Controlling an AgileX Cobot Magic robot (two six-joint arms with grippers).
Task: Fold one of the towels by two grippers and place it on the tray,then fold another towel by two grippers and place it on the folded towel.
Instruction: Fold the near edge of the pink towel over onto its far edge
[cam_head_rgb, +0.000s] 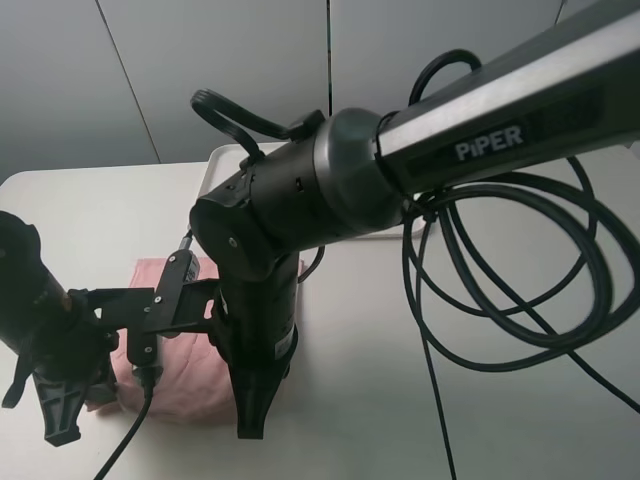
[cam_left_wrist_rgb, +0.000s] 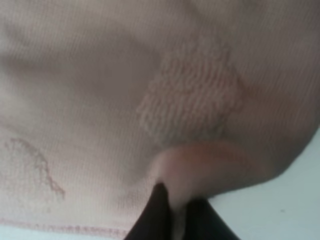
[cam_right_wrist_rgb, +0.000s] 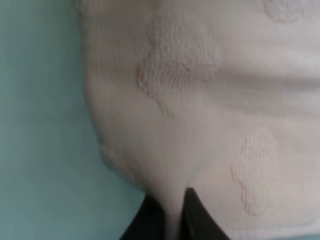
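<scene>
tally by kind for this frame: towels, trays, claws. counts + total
pink towel: 1
tray: 1 (mostly hidden)
claws: 2, the left claw and the right claw, each shut on a pinch of the towel
Total: 4
No second towel shows in any view.

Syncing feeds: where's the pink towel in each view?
Exterior high: pink towel lower left, on the table.
Left wrist: fills most of the frame, pinched by the left gripper.
Right wrist: fills most of it, pinched by the right gripper.
Shared landmark: the table bordering the towel.
</scene>
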